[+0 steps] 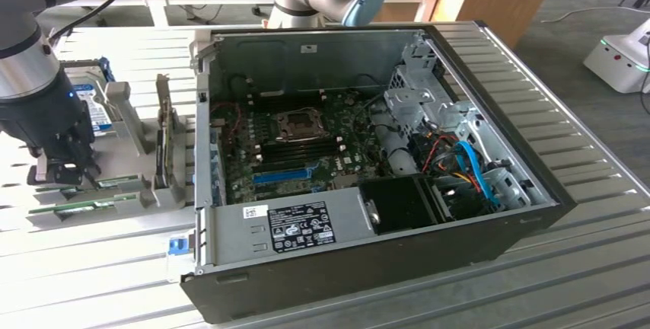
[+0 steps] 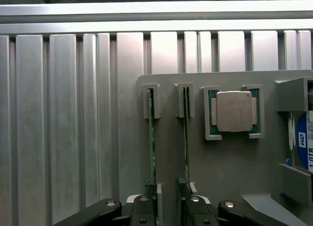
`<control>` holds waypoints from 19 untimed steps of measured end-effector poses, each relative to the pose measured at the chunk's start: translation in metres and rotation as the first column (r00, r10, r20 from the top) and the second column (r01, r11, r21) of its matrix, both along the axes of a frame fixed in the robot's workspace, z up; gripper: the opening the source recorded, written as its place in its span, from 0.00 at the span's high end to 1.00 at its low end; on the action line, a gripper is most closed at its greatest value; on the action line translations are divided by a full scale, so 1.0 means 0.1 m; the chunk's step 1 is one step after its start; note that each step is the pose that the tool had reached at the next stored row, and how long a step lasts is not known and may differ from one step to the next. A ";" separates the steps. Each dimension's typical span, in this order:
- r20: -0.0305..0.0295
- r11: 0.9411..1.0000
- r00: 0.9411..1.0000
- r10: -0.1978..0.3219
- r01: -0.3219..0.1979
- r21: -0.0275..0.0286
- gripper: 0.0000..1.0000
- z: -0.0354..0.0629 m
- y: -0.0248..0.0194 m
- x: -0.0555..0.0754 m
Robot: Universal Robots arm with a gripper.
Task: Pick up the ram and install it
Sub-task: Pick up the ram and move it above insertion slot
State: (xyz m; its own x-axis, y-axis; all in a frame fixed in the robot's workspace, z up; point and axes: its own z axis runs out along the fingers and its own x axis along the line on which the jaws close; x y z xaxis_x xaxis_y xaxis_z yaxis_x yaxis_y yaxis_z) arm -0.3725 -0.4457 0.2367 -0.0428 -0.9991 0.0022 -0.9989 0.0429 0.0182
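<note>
The arm (image 1: 20, 55) is silver-grey tubing with pale blue joint caps (image 1: 364, 3) and a black cable (image 1: 87, 13). Its gripper (image 2: 167, 189) is black, with silver screws (image 2: 195, 199) on the linkages (image 2: 98, 210) and dark fingers (image 2: 150, 192).

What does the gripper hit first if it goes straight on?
Likely the ram sticks in the gray holder: the gripper's open fingers each line up with one stick's end. Depth unclear.

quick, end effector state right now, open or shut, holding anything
end effector: open, holding nothing, poised by the ram sticks in the grey holder
</note>
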 end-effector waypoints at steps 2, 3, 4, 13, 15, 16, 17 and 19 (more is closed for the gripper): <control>0.000 1.000 1.000 0.000 0.000 0.000 0.70 -0.025 0.000 0.00; 0.000 1.000 1.000 0.000 0.000 0.000 0.70 -0.037 0.000 0.00; 0.000 1.000 1.000 0.000 0.000 0.000 0.70 -0.048 0.000 0.00; 0.000 1.000 1.000 0.000 0.000 0.000 0.70 -0.102 0.000 0.00; 0.000 1.000 1.000 0.000 0.000 0.000 0.70 -0.103 0.000 0.00; 0.000 1.000 1.000 0.000 0.000 0.000 0.70 -0.104 -0.001 0.00; 0.000 1.000 1.000 0.000 0.000 0.000 0.70 -0.105 -0.006 0.00; 0.000 1.000 1.000 0.000 0.000 0.000 0.70 -0.104 -0.019 0.00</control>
State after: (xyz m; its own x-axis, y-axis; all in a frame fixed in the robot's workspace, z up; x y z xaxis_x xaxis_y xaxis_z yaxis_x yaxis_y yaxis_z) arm -0.3725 -0.4476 0.2263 -0.0428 -0.9991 0.0022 -0.9989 0.0429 0.0183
